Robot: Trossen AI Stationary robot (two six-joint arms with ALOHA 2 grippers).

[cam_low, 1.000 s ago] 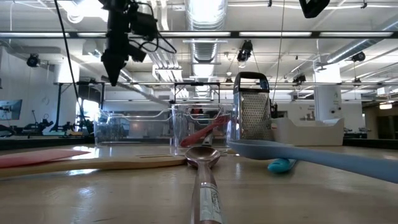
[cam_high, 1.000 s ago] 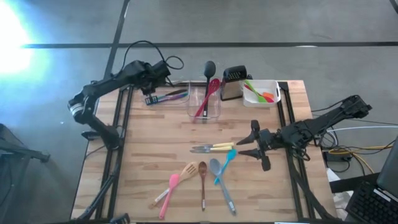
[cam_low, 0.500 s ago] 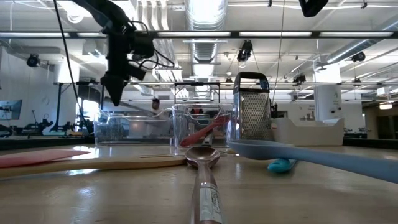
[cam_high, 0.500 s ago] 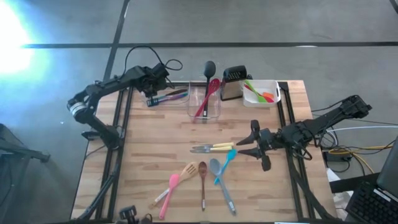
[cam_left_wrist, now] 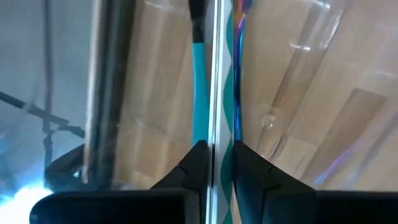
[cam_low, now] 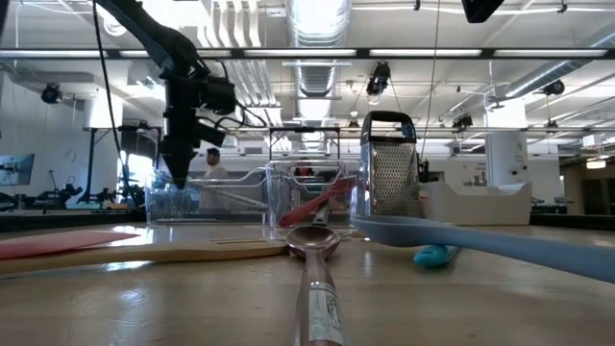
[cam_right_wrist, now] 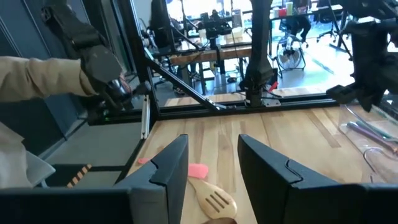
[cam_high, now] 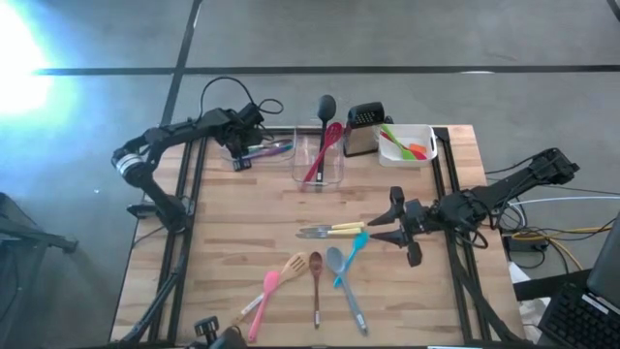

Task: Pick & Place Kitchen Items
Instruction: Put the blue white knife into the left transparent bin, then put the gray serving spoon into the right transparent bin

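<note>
surface: wooden top carrying all the items; both arms reach in from its sides
left arm: over the far left part of the surface; left end effector sits low at the left clear tub; its fingers are nearly together with a slim teal-and-silver utensil held between them in the left wrist view
right arm: at the right side of the surface; right end effector has its fingers apart with nothing between them, just beside the yellow-handled knives
grater: upright at the far edge, between the middle tub and the white tub; not part of the job
left clear tub, contents: a few slim utensils already lie in it, teal and purple handles showing
middle tub: clear; holds the black ladle and red spoon, both leaning out over its rim
white tub: holds the green-orange tools
loose items: still flat on the surface, the knives, blue spoon, grey spoon, brown spoon, wooden spatula, pink spatula
progress: judged about halfway; three tubs are loaded, roughly seven utensils are left in the near middle of the surface
likely next: the right end effector looks best placed for the knives
</note>
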